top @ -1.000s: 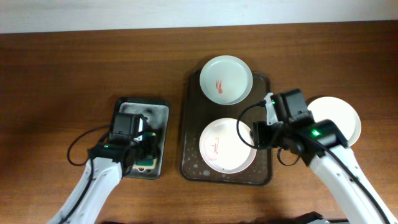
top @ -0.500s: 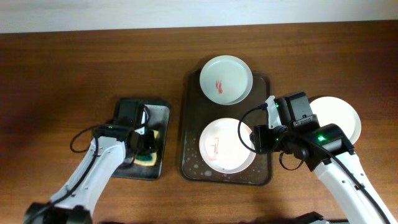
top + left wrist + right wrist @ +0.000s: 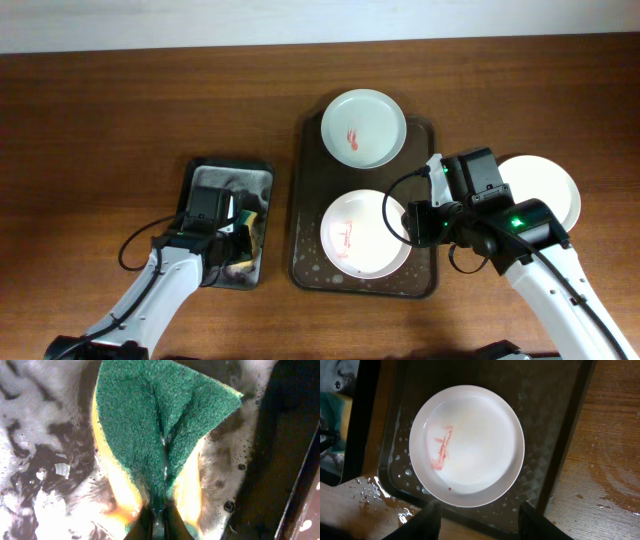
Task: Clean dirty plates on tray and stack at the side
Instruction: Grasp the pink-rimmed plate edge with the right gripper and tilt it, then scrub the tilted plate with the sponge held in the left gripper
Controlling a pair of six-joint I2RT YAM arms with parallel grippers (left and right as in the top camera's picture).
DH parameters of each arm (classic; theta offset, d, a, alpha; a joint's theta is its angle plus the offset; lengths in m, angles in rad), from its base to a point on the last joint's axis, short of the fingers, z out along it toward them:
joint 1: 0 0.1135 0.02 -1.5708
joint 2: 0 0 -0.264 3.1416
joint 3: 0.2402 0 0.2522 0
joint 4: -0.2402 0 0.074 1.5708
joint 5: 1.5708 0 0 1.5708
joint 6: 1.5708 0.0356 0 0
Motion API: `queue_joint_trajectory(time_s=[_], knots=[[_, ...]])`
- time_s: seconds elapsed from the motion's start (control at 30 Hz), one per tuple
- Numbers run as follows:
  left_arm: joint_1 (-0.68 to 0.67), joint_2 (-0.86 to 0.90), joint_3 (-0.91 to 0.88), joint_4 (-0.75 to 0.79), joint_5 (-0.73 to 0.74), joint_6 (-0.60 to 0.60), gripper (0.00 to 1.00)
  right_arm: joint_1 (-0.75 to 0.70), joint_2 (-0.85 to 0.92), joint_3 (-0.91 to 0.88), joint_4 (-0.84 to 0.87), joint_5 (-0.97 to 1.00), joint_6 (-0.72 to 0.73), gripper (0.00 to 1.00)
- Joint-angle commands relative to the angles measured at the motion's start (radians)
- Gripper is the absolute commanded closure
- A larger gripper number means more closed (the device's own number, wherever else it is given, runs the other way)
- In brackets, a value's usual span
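Observation:
The dark brown tray (image 3: 299, 205) holds two plates with red smears: a far plate (image 3: 363, 127) and a near plate (image 3: 366, 234). A third plate (image 3: 545, 188), clean white, lies on the table to the right of the tray. My left gripper (image 3: 236, 243) is down in the small black tray, shut on a green and yellow sponge (image 3: 160, 425), which is pinched into a fold. My right gripper (image 3: 480, 522) hangs open over the tray's right rim (image 3: 565, 445), just short of the near plate (image 3: 470, 445). Nothing is between its fingers (image 3: 427, 520).
The small black tray (image 3: 212, 176) with soapy foam (image 3: 30, 460) lies left of the brown tray. Water drops and a wet patch (image 3: 375, 495) mark the brown tray's edge and the table. Cables loop beside both arms.
The left gripper has closed on the sponge and pulled toward the near end of the black tray. The right arm shifted slightly along the tray's edge, then held still.

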Motion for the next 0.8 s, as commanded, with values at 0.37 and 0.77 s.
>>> queue_joint_trajectory(time_s=[0.37,0.77], knots=[[-0.153,-0.066,0.512,-0.388,0.164,0.091,1.00,-0.015,0.364,-0.018,0.113,0.101,0.040,0.48],[-0.426,0.214,0.511,-0.178,0.189,-0.132,1.00,-0.167,0.702,-0.019,0.215,-0.130,-0.114,0.96]])
